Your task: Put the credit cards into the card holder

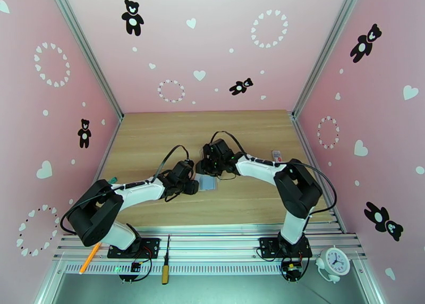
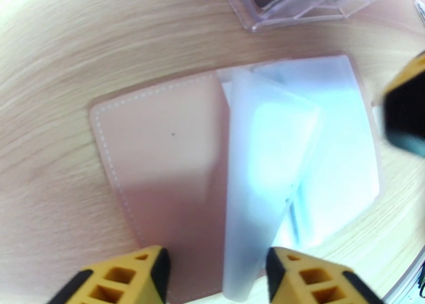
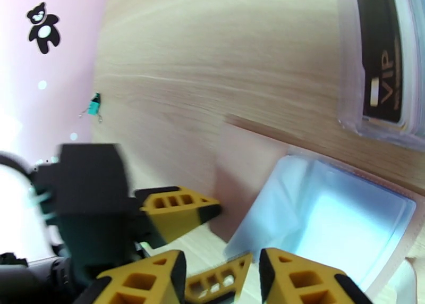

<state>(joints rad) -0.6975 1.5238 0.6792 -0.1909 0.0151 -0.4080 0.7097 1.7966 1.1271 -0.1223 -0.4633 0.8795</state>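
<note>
The card holder [image 2: 159, 156] lies open on the wood, its tan flap on the left and its bluish clear sleeves [image 2: 319, 140] on the right. One sleeve stands up from the fold. My left gripper [image 2: 215, 278] is open, its yellow fingers either side of the holder's near edge and that raised sleeve. From the top view the card holder [image 1: 208, 183] sits between both grippers. My right gripper [image 3: 223, 284] hovers open over the sleeves [image 3: 340, 220], nothing between its fingers. A black credit card [image 3: 380, 60] marked VIP stands in a clear rack beyond the holder.
The clear rack [image 2: 319, 2] stands just past the card holder's far edge. A small red-and-white object [image 1: 276, 154] lies on the table [image 1: 159, 135] to the right. A screwdriver [image 1: 166, 262] and an orange pen [image 1: 89, 258] rest on the front rail, a white clock [image 1: 333, 261] at its right end.
</note>
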